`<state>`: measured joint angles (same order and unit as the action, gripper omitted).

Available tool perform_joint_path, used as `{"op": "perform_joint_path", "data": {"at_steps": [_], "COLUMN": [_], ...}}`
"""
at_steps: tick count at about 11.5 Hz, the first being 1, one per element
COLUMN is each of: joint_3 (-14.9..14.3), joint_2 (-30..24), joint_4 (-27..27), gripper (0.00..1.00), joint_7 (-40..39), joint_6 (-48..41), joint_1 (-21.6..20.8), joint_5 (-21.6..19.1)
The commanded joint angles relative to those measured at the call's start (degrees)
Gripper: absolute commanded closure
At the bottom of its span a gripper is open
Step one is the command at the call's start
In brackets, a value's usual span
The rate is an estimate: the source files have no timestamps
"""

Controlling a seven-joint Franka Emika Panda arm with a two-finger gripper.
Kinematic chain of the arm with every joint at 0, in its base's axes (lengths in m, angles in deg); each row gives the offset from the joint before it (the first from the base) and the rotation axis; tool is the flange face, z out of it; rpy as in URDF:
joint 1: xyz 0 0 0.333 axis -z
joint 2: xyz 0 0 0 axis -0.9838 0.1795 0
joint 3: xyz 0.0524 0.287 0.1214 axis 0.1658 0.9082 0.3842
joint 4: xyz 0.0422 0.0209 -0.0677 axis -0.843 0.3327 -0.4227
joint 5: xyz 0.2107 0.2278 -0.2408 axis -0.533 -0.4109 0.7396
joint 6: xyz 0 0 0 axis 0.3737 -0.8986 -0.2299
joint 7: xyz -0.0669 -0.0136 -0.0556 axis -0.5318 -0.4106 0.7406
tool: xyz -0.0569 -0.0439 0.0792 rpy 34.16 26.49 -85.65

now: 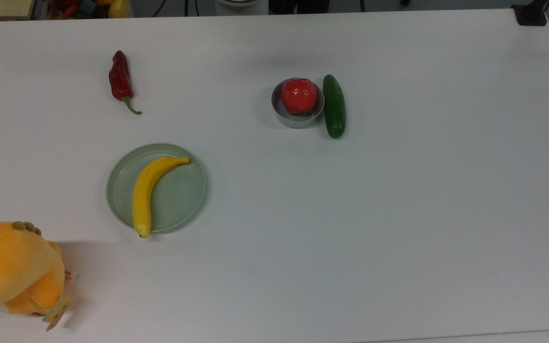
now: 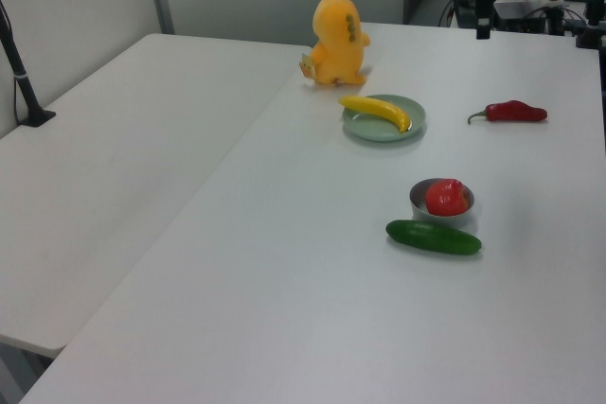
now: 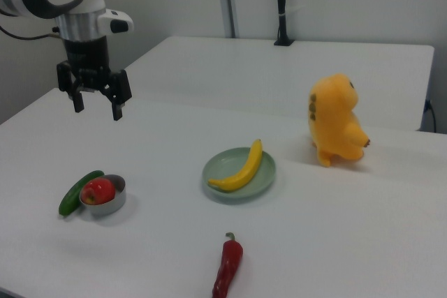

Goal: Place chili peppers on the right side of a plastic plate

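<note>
Up at the upper left of the right view, the gripper (image 3: 94, 107) hangs in the air with its two dark fingers spread apart and nothing between them, well above the table (image 3: 335, 242) and well apart from everything on it; in the left view a dark piece of the arm shows at the top edge, right of centre, but the fingers cannot be made out there. Below the gripper in the right view, at the left of the frame, a small grey metal bowl (image 3: 112, 204) holds a red apple (image 3: 98, 190), and a green cucumber (image 3: 77, 192) lies touching the bowl's left side. Toward the centre of the right view sits the plastic plate (image 3: 262, 172), pale green and round, with a yellow banana (image 3: 241, 169) lying across it. The chili pepper (image 3: 227, 267) lies flat on the bare table at the bottom centre of the right view, apart from the plate, its green stem pointing toward the plate. In the top view the chili pepper (image 1: 120, 81) is in the upper left, above the plastic plate (image 1: 184, 190), with a stretch of bare table between them; the banana's lower tip juts just past the rim. An orange plush toy (image 3: 336, 121) stands at the right of the right view, near the plate but not touching it
</note>
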<state>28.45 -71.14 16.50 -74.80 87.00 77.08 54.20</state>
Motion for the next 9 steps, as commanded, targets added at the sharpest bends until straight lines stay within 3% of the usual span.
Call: {"op": "perform_joint_path", "data": {"at_steps": [1, 6, 9], "joint_3": [-2.4, -10.2, -17.4], "joint_2": [-1.0, -0.1, 0.0], "joint_4": [4.7, 11.8, 18.5], "gripper": [0.0, 0.0, 0.0], "joint_7": [-1.4, -7.7, -9.3], "joint_6": [-2.4, -0.3, 9.5], "joint_1": [-0.5, 0.0, 0.0], "joint_5": [0.2, 7.3, 7.8]}}
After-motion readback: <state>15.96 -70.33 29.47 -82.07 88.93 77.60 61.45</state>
